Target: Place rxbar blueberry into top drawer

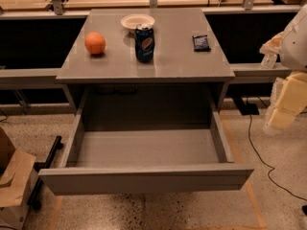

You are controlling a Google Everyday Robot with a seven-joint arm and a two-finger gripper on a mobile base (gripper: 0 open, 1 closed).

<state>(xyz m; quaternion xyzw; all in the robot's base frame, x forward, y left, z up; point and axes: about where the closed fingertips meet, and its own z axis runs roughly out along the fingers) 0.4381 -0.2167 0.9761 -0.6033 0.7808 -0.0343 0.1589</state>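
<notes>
Rxbar (201, 42) flat on counter (177, 63), right-rear part, well apart from can (144, 43), orange (95, 43) and bowl (137, 21). Claw (287, 102) off counter's right side, beyond edge, holding nothing seen; wide open. Bar lies left of claw and farther back, on side nearest it. Long axis looks front-to-back, judged loosely. Drawer (144, 178) pulled out below the counter's front, interior bare. Next: reach left over right edge to bar.
</notes>
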